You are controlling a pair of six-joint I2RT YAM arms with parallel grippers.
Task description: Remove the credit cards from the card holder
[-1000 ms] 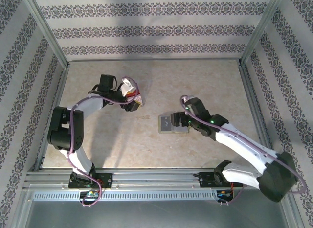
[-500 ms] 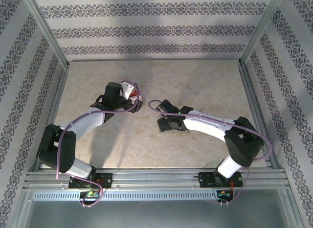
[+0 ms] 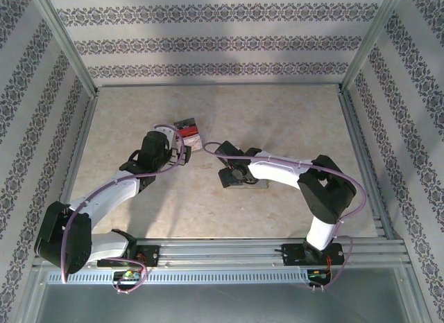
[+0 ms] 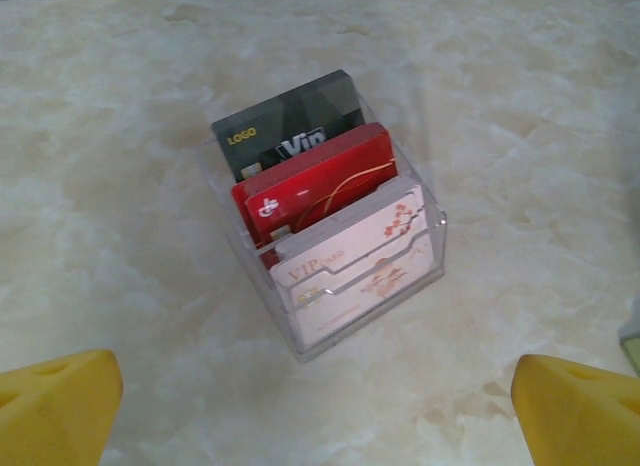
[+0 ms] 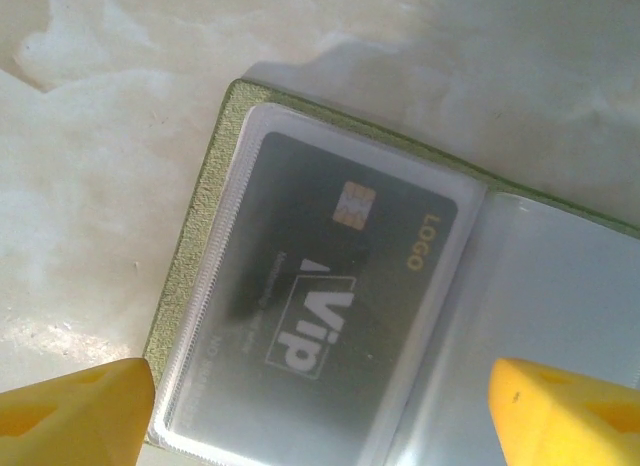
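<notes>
The green-edged, clear-sleeved card holder [image 5: 560, 306] is found open under the released right gripper [image 5: 320, 411], a dark grey "LOGO ViP" card [image 5: 340, 276] inside. The released left gripper [image 4: 320, 406] is held over "VIP" credit cards [image 4: 320, 186] in a clear plastic box [image 4: 310, 341].

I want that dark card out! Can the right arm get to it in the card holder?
Probably yes. The right gripper hangs open right above the dark card, nothing between them, but the clear sleeve of the card holder covers it.

A lab test booth: aluminium frame [image 3: 222, 248], patterned wallpaper panels [image 3: 222, 42], marble-look tabletop [image 3: 277, 115].
</notes>
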